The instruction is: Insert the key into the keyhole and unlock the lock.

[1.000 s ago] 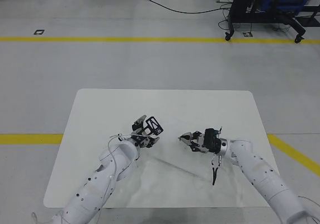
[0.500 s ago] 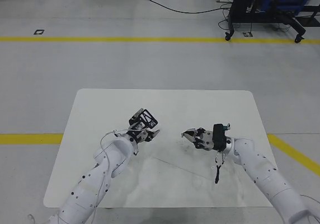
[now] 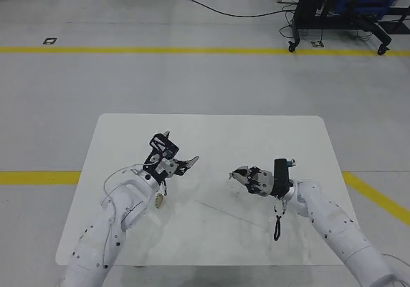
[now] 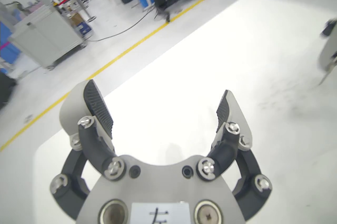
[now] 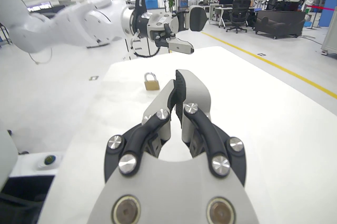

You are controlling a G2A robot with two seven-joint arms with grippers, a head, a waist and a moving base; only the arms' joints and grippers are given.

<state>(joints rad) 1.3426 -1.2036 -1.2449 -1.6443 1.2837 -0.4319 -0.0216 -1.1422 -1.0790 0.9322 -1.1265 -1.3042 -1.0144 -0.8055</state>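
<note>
Glossy white arms (image 3: 115,219); left gripper (image 4: 158,96) and right gripper (image 5: 177,77) grey metal, black ribbed pads (image 4: 98,106), silver screws (image 4: 206,166)

The padlock (image 5: 152,84) has a matt brass-coloured body and a glossy metal shackle. The tabletop (image 3: 262,136) is white, smooth and matt. The left gripper (image 4: 158,93) and right gripper (image 5: 177,78) have pale matt metal fingers with ribbed black pads (image 4: 98,109).

Left gripper (image 3: 180,148): displaced toward 10 o'clock across the surface over the last second, wrist rolled to a new angle. Left forearm: swung toward 9 o'clock with it. Padlock (image 5: 152,81): formerly covered by that forearm in the top view, now exposed just beside it on the surface.
</note>
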